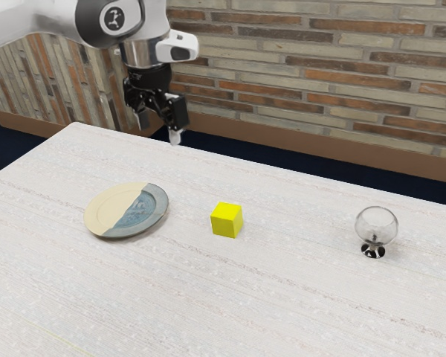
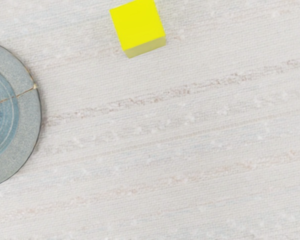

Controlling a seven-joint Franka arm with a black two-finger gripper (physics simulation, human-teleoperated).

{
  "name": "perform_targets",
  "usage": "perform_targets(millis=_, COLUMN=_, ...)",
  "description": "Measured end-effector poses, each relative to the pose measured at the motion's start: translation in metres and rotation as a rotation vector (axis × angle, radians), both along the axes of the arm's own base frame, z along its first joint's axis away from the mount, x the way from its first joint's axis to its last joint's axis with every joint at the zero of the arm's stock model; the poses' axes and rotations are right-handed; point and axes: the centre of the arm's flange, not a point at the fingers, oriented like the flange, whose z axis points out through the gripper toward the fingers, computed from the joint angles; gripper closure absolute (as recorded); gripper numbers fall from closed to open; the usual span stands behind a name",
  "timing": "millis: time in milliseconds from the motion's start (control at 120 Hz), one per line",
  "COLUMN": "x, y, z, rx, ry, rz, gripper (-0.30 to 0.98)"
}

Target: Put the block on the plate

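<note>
The yellow block (image 1: 227, 220) sits on the table (image 1: 282, 305), not on the plate (image 1: 126, 210).
Nearest is a clear glass (image 1: 375, 227), standing on its foot, well apart from the block, perhaps just there to be left alone. Next is the block, flat on one side, so it should not roll. The plate lies flat beside it, with a gap between, and looks ready to catch it. Farther back, the gripper (image 1: 159, 131) hangs up high, its two fingers wide apart with nothing in them, likely so they can fit around the block. Last comes the brick wall (image 1: 320, 71).
</note>
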Motion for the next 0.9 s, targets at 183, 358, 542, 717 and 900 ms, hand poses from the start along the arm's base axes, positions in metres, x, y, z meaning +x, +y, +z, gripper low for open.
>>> perform_targets(millis=183, x=0.033, y=0.049, z=0.000, rx=-0.002, ry=-0.009, rz=0.090, gripper=0.00)
perform_targets(millis=358, x=0.097, y=0.011, z=-0.047, rx=-0.014, ry=0.022, rz=0.049, gripper=0.00)
perform_targets(millis=542, x=0.142, y=0.001, z=-0.136, rx=-0.031, ry=0.104, rz=0.080, gripper=0.00)
perform_targets(millis=717, x=0.160, y=-0.003, z=-0.192, rx=-0.092, ry=0.128, rz=0.131, gripper=0.00)
perform_targets(millis=900, x=0.172, y=-0.002, z=-0.251, rx=-0.119, ry=0.157, rz=0.177, gripper=0.00)
